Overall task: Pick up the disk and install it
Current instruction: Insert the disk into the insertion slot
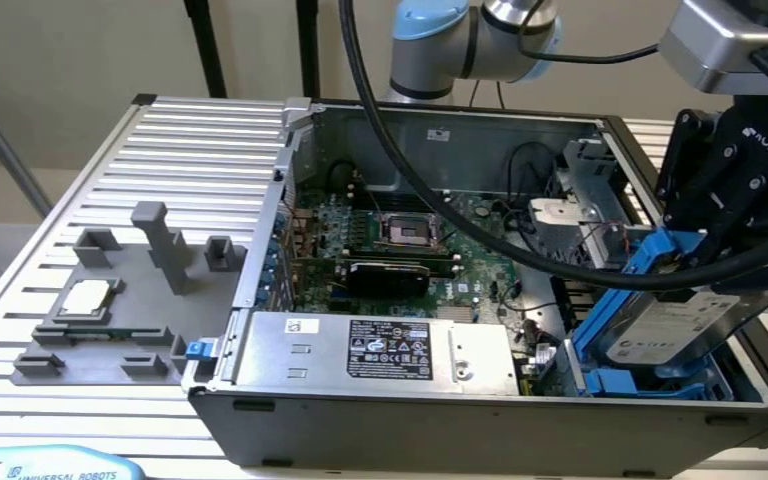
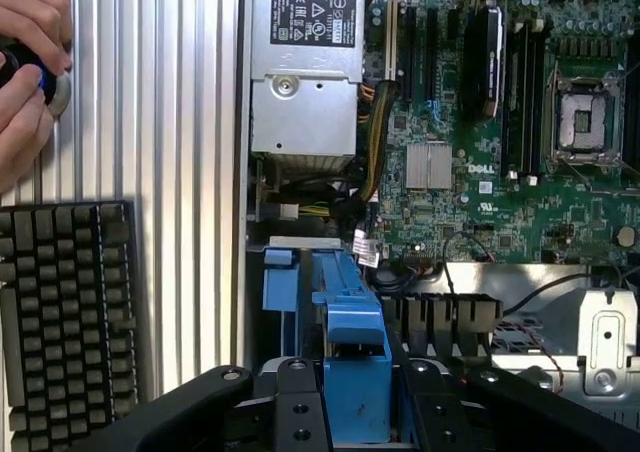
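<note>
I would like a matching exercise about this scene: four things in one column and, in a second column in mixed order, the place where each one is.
1. disk
2. CPU chip
3. power supply
4. keyboard

A. on the grey fixture outside the case
B. on the ribbed table, near a person's hands
C. held in the jaws, at the blue bay
D. inside the case, beside the motherboard

Pairs: 1-C, 2-A, 3-D, 4-B
</note>
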Controlling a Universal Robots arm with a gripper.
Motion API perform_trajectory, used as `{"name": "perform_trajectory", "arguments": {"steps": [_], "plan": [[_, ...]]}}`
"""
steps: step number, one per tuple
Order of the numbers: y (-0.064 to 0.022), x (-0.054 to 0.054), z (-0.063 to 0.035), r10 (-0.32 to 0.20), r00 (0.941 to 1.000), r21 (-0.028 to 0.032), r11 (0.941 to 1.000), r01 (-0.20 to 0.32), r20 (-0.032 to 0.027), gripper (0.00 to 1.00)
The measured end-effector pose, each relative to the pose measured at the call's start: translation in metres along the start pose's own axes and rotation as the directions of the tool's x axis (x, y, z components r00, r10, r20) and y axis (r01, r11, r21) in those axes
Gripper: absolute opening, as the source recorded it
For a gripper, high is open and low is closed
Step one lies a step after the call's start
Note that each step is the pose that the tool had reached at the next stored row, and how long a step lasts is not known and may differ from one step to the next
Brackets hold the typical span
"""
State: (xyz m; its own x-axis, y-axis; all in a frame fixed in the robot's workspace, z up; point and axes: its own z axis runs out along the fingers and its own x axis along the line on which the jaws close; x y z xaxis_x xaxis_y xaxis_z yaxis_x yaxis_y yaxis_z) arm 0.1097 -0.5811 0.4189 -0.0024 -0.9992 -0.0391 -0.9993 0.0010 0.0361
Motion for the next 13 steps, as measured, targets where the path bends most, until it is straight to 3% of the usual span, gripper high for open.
{"name": "perform_trajectory", "arguments": {"steps": [13], "plan": [[-0.0004,0.003,0.0116,-0.003,1.0000,-0.0020,1.0000,0.003,0.0014,0.33]]}}
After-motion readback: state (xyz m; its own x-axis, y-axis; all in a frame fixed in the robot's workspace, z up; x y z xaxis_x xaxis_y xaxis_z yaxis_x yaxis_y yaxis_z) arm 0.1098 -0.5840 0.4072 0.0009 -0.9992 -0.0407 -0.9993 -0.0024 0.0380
